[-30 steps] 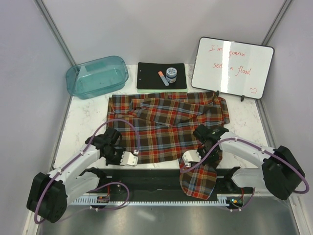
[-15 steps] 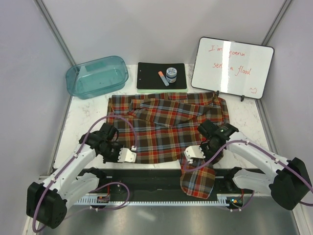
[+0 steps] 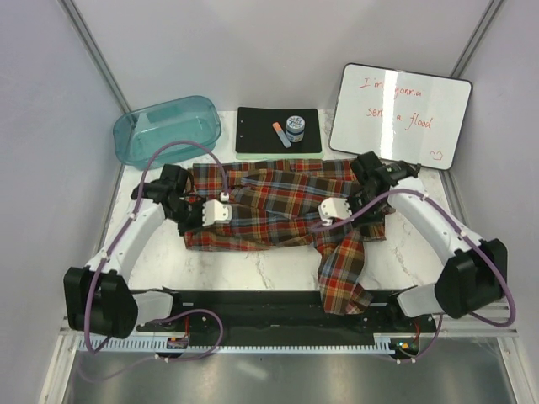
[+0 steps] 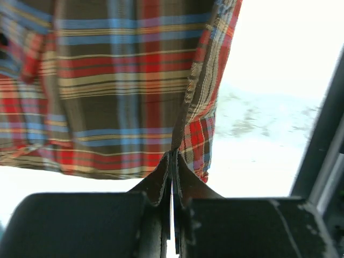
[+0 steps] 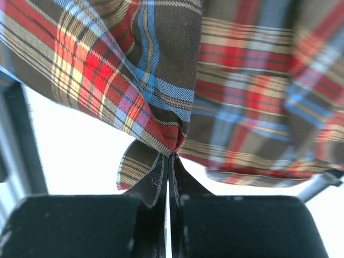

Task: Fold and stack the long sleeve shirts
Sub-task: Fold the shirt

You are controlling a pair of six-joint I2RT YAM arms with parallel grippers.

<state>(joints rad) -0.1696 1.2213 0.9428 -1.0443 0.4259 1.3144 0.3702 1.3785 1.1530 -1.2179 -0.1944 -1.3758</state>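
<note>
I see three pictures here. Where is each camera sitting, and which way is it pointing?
Top: fixed above and behind the arms, looking down on the table and shirt; both arms show.
Left wrist: on the left arm, looking along its own shut jaws pinching shirt cloth.
Right wrist: likewise on the right arm, jaws shut on cloth.
Shared: all views show the shirt.

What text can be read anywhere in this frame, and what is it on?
"I'm gonna": top line in red marker on the whiteboard.
"sen… a flood": second line on the same board; the letter after "sen" is washed out. A small smiley sits below it.
Label on the jar: too small to read.
</note>
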